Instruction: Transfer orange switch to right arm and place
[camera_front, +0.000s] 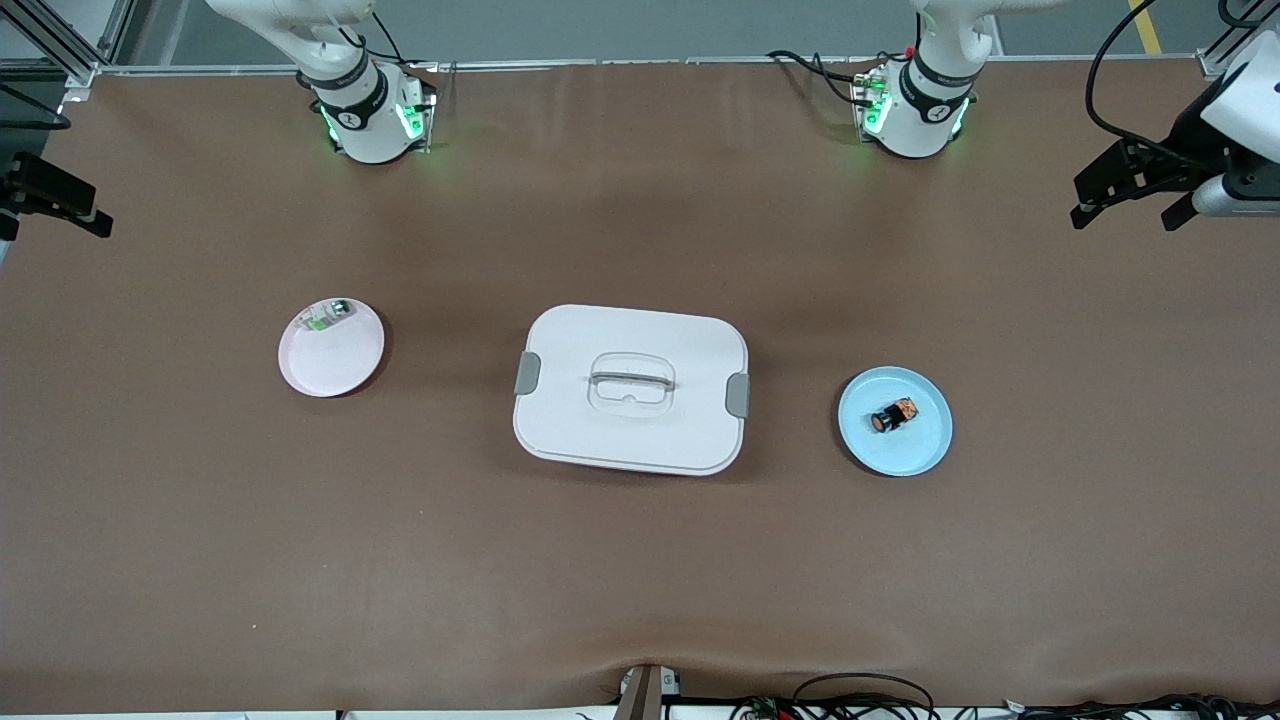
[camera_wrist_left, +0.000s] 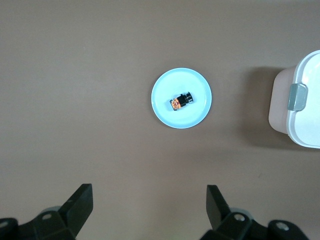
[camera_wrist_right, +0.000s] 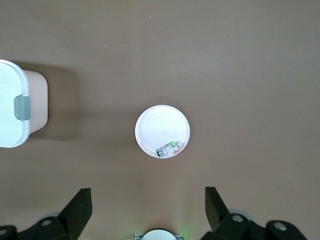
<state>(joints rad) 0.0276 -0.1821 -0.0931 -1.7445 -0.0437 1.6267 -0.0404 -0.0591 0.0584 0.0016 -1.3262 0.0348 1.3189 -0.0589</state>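
We find the switch (camera_front: 894, 415) lying on its side in the blue plate (camera_front: 925, 450), which sits toward the left arm's end of the table, about midway between the edge by the bases and the edge by the front camera. The white box (camera_front: 630, 388) stands at the table's middle, and the pink plate (camera_front: 335, 365) with a small white-and-green part (camera_front: 326, 317) lies toward the right arm's end.

Our left gripper (camera_wrist_left: 147, 207) hangs high over the table with its jaws spread wide and nothing between them; in its wrist view the plate and switch sit ahead of the fingers, roughly centred between them, so we judge the switch lies almost straight below and slightly forward of the tool. Our right gripper (camera_wrist_right: 147, 207) hangs likewise open and empty, high over the pink plate's area, and waits.

The left arm is clearly the nearer one to the switch; the right arm is well apart from it, with the box between. So we judge the pick falls to the left arm and has not yet begun.

The relation that matters is the switch's long axis. In the front view it runs on a diagonal, orange face up toward the bases and the left arm's end, round dark end down toward the camera and the box. In the left wrist view it is tilted against the line joining the two fingers (camera_wrist_left: 77, 207), neither along nor square to it. We judge the wrist will need some turn so the jaws close across the short width.
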